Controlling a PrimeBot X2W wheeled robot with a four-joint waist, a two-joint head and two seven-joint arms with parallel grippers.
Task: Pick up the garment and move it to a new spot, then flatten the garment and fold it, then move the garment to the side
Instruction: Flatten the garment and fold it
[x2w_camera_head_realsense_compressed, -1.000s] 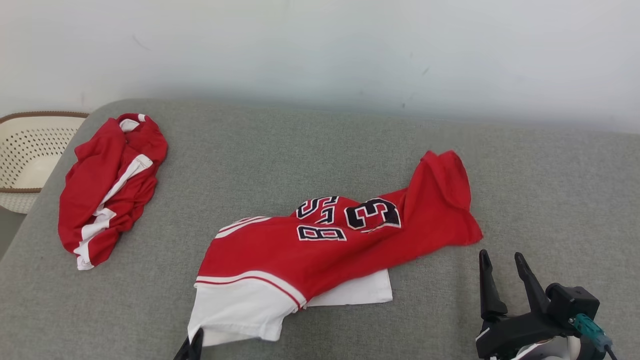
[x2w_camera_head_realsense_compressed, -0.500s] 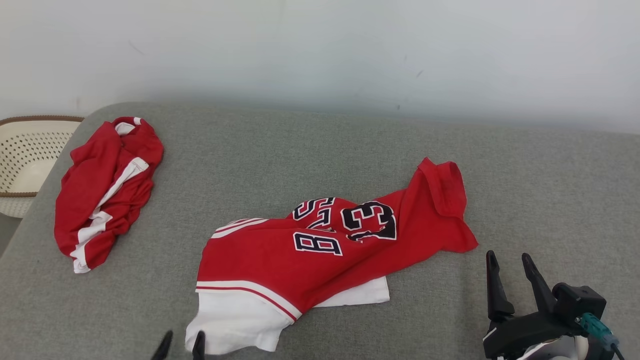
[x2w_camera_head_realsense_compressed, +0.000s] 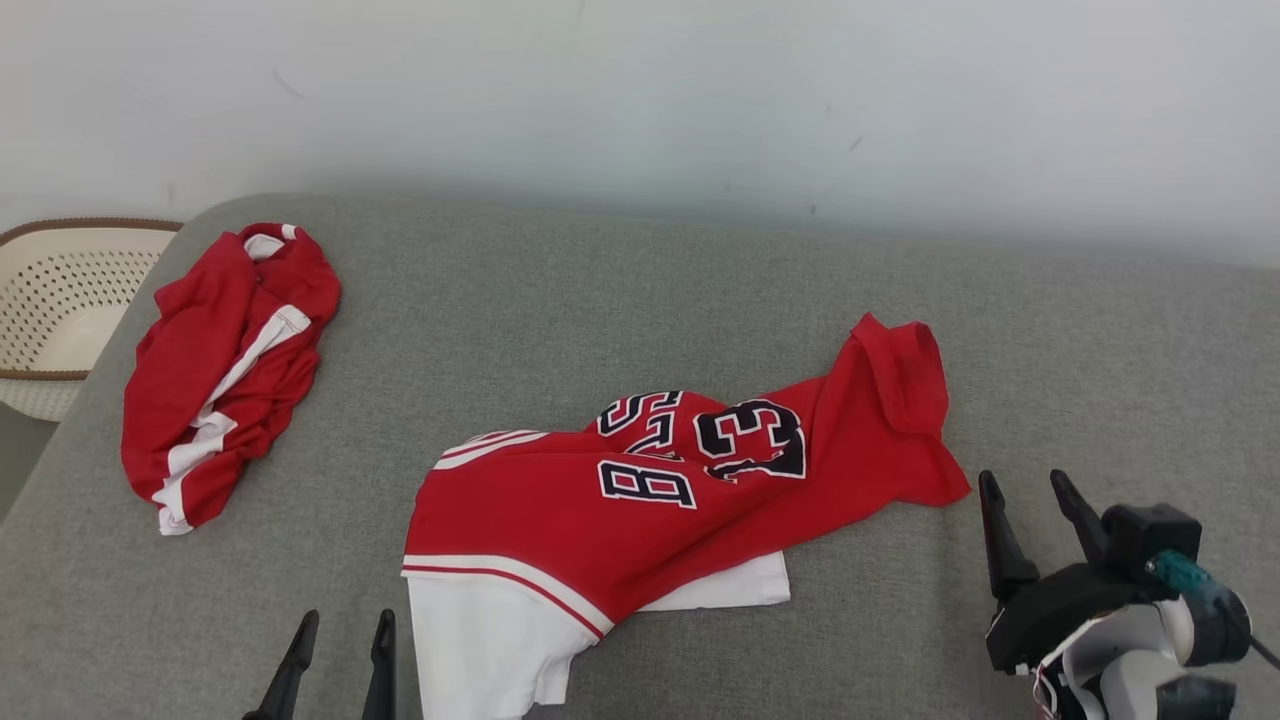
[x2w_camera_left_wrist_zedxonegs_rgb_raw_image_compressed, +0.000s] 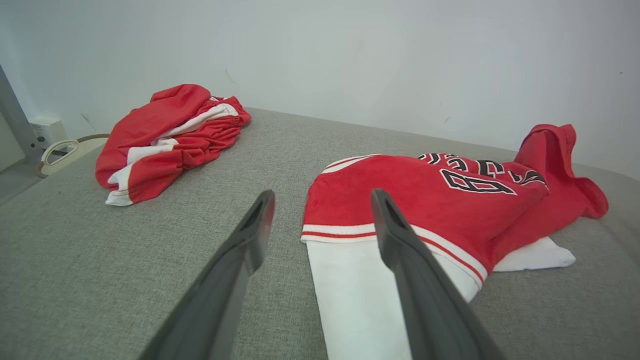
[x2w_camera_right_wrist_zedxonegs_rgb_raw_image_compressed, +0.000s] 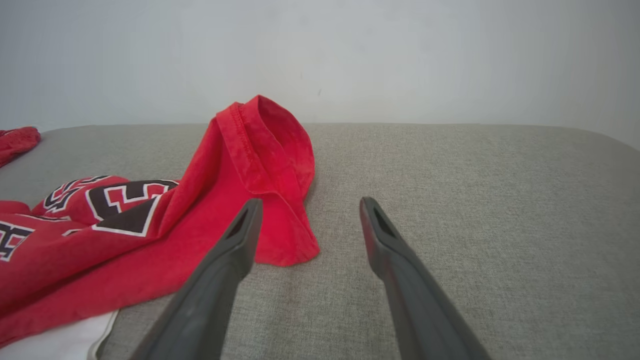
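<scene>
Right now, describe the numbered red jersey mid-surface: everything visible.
The jersey is soft red cloth with black, white-edged numerals, striped red-and-white trim and a broad white panel at its near end. It lies crumpled, partly folded over itself, on the grey padded surface, one red end bunched up at the right. Neither claw grips it: the open left claw sits beside the white panel, the open right claw near that red end.

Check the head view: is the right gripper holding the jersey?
No, the right gripper is open over bare cushion, apart from the jersey.
</scene>
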